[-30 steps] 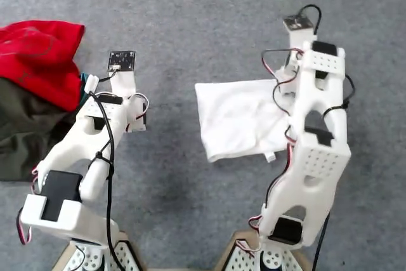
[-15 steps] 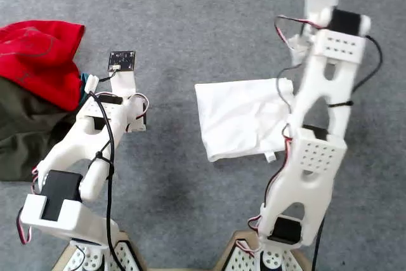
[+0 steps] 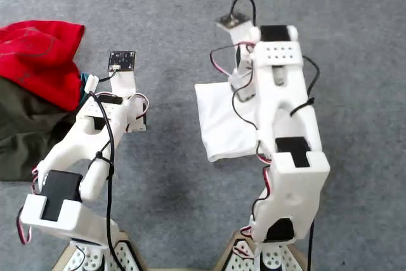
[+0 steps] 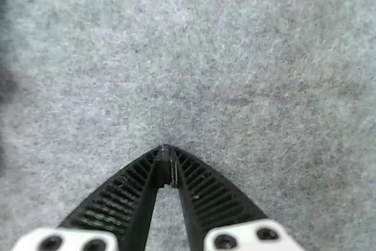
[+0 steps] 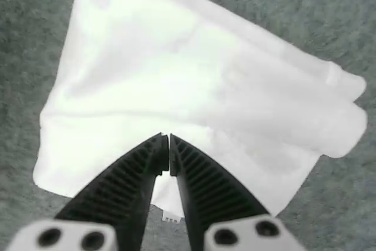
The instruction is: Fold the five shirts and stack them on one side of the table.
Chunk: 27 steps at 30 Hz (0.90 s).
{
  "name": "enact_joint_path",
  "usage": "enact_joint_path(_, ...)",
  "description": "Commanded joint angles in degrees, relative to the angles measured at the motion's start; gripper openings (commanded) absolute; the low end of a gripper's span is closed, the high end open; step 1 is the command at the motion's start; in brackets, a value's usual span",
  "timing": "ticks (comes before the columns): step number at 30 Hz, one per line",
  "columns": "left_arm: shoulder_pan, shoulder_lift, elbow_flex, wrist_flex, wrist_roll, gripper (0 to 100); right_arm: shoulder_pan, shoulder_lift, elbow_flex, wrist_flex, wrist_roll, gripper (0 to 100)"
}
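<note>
One white shirt [image 3: 219,125] lies roughly folded near the middle of the grey surface [image 3: 165,23], its edges uneven. My right jaws hang above it, pressed together with nothing between them. My left jaws are together too, over bare surface. A red shirt [image 3: 41,55] and a dark shirt [image 3: 22,134] sit heaped, unfolded, at the left edge. By my reckoning the job is barely begun: no stack yet, most folding ahead.
</note>
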Motion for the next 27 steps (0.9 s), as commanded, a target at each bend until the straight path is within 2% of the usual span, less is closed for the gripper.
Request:
enact_joint_path(1, 0.1, -0.4, -0.3, 0.4, 0.4, 3, 0.1, -3.6, 4.9, -3.4, 0.5, 1.5)
enact_joint_path(7, 0.1, -0.4, -0.3, 0.4, 0.4, 3, 2.5, -3.7, 11.1, -6.2, 2.5, 1.5)
enact_joint_path(15, 0.1, -0.4, -0.3, 0.4, 0.4, 3, 11.1, -4.0, 11.5, -0.4, 3.4, 1.5)
enact_joint_path(19, 0.1, -0.4, -0.3, 0.4, 0.4, 3, 15.2, -3.7, 11.8, 4.6, 7.8, 1.5)
enact_joint_path(27, 0.1, -0.4, -0.2, 0.4, 0.4, 3, 29.7, -4.1, 11.5, 11.1, 15.2, 1.5)
